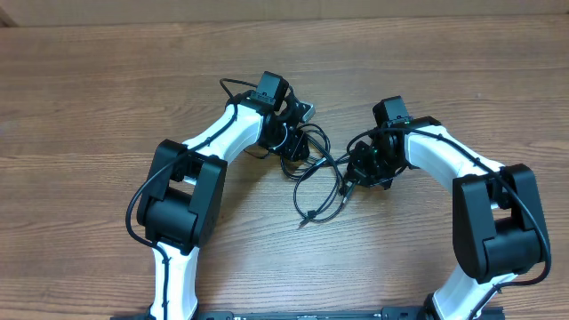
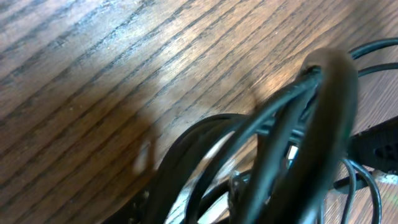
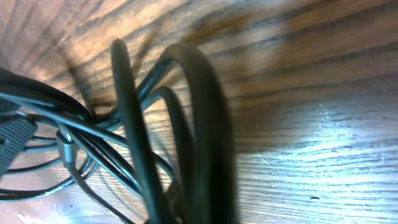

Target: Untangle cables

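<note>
The cables (image 1: 316, 182) lie as a tangle of thin black cords on the wooden table between my two arms. My left gripper (image 1: 291, 147) is down at the tangle's left end. In the left wrist view a bunch of cables (image 2: 273, 143) arches up close to the camera and hides the fingers. My right gripper (image 1: 360, 171) is at the tangle's right end. In the right wrist view, loops of cables (image 3: 199, 124) rise from where its jaws are, hiding its fingers. A silvery plug (image 3: 65, 149) shows among the cords.
Bare wooden table (image 1: 107, 80) lies in front of and behind the tangle. Thicker black wires run along both white arms (image 1: 213, 133). A loose cord end (image 1: 307, 218) trails toward the front edge.
</note>
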Available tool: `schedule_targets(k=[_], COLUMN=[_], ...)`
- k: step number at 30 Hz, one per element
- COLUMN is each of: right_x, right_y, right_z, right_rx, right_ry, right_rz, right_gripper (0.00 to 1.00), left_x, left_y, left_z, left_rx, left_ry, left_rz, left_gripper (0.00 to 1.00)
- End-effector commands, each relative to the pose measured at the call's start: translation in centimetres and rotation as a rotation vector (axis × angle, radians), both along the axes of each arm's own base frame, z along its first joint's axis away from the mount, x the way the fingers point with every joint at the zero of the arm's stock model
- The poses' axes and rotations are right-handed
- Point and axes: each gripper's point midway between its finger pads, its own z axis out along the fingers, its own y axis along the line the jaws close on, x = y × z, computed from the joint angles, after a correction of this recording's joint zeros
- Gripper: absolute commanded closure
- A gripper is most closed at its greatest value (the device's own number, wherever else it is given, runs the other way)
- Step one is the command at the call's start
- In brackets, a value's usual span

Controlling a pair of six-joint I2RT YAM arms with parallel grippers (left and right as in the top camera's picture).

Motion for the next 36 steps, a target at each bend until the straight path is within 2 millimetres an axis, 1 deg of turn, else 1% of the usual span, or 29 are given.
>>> schedule_targets(k=[1,2,4,5,7,10,14,16,18,20,24,26,27,29,33,34,35,36], right_x=[-0.2,-0.3,-0.5,-0.6,-0.6,-0.5,-0.6,-0.7,-0.9,-1.3,-1.8,-2.0,-2.1,-2.2,-2.1,-1.9,-1.6,-1.4], right_y=[0.5,0.9,1.3,1.4,1.4,0.5,-1.0,-1.4,-1.4,-1.1,-0.9,-0.3,0.3,0.8,0.8,0.9,0.9,0.9], right_z=[-0.2,-0.2,-0.2,-0.2,-0.2,-0.2,-0.2,-0.1,-0.1,-0.1,0.0,1.0,1.9,3.6,5.7,6.0,6.2,6.2], right_rx=[-0.012,-0.005,-0.005,-0.005,-0.004,-0.007,-0.008,-0.004,-0.003,-0.005,0.003,0.072,0.124,0.189,0.205,0.207,0.207,0.207], right_ry=[-0.008,-0.014,-0.028,-0.036,-0.046,-0.039,-0.008,0.005,0.014,0.024,0.045,0.040,0.028,0.011,-0.009,-0.020,-0.032,-0.041], right_rz=[0.041,0.064,0.107,0.127,0.155,0.145,0.099,0.087,0.087,0.098,0.104,0.154,0.198,0.273,0.356,0.366,0.369,0.370], right_gripper=[0.96,0.96,0.95,0.92,0.90,0.90,0.93,0.93,0.93,0.83,0.82,0.80,0.78,0.72,0.64,0.61,0.55,0.52], left_x=[-0.6,-0.6,-0.6,-0.7,-0.8,-0.9,-1.3,-1.6,-1.6,-1.1,-0.8,-0.9,-0.9,-1.0,-1.0,-1.0,-1.0,-1.0], left_y=[0.1,0.0,0.0,0.0,-0.1,-0.1,-0.2,-0.5,-0.4,0.3,1.0,1.0,1.0,1.0,1.0,1.0,1.0,1.0], left_z=[-1.2,-1.2,-1.2,-1.2,-0.9,-0.1,2.3,3.7,4.6,4.7,4.7,4.7,4.7,4.7,4.7,4.7,4.7,4.7], left_rx=[0.019,0.018,0.017,0.014,-0.004,-0.039,-0.157,-0.253,-0.322,-0.331,-0.328,-0.327,-0.327,-0.327,-0.328,-0.328,-0.328,-0.328], left_ry=[0.025,0.027,0.027,0.029,0.040,0.054,0.085,0.100,0.111,0.111,0.114,0.117,0.119,0.121,0.120,0.120,0.119,0.118], left_rz=[-0.003,-0.003,-0.003,-0.005,-0.012,-0.021,-0.089,-0.127,-0.133,-0.112,-0.094,-0.094,-0.093,-0.093,-0.094,-0.095,-0.096,-0.097], left_gripper=[0.79,0.86,0.95,0.96,0.96,0.96,0.96,0.96,0.96,0.96,0.96,0.96,0.96,0.96,0.96,0.96,0.96,0.96])
